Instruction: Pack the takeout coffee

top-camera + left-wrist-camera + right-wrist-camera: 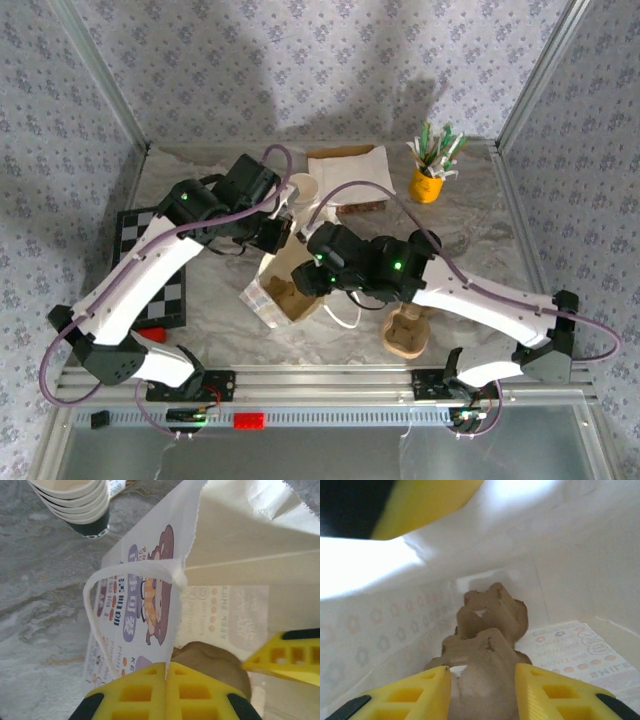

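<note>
Bag (150, 590) wall pinched by left gripper (165, 669), mouth held open for loading; carrier (490, 615) straddled inside by parted right gripper (482, 672), hold unclear.

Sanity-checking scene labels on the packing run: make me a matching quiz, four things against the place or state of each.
1 paper bag
2 white cup stack
3 yellow cup of sticks
4 checkerboard

A back right of table
B left side of table
C edge pinched by left gripper
D standing just beyond the bag

Pairs: 1-C, 2-D, 3-A, 4-B
</note>
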`<state>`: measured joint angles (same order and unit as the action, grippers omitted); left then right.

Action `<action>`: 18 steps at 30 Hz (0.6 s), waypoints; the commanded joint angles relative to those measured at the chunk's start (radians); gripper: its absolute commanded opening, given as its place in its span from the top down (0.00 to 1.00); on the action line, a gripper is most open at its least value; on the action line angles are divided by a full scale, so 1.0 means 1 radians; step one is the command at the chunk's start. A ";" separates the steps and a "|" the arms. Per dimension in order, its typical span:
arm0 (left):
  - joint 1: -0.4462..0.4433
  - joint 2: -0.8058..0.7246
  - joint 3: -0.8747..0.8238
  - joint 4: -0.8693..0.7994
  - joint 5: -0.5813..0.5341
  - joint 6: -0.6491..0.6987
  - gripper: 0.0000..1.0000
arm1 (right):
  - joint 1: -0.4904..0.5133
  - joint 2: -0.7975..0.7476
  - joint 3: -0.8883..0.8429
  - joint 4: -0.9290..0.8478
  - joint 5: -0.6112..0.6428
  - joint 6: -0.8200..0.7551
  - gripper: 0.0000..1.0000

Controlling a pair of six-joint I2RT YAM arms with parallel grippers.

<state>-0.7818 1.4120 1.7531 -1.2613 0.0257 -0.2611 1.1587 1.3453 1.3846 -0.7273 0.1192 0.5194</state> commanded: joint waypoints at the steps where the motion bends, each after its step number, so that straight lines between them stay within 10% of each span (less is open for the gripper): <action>1: -0.011 0.014 0.057 -0.052 -0.091 0.049 1.00 | -0.008 -0.036 -0.026 0.017 0.017 0.024 0.60; 9: -0.060 0.062 0.129 -0.100 -0.301 0.065 1.00 | -0.011 -0.030 -0.160 0.196 -0.057 0.031 0.68; 18: -0.093 -0.002 -0.097 0.071 -0.258 -0.056 1.00 | -0.012 -0.026 -0.364 0.349 -0.033 0.028 0.75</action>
<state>-0.8665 1.4483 1.7119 -1.2606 -0.2344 -0.2642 1.1458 1.3190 1.0637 -0.4522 0.0814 0.5423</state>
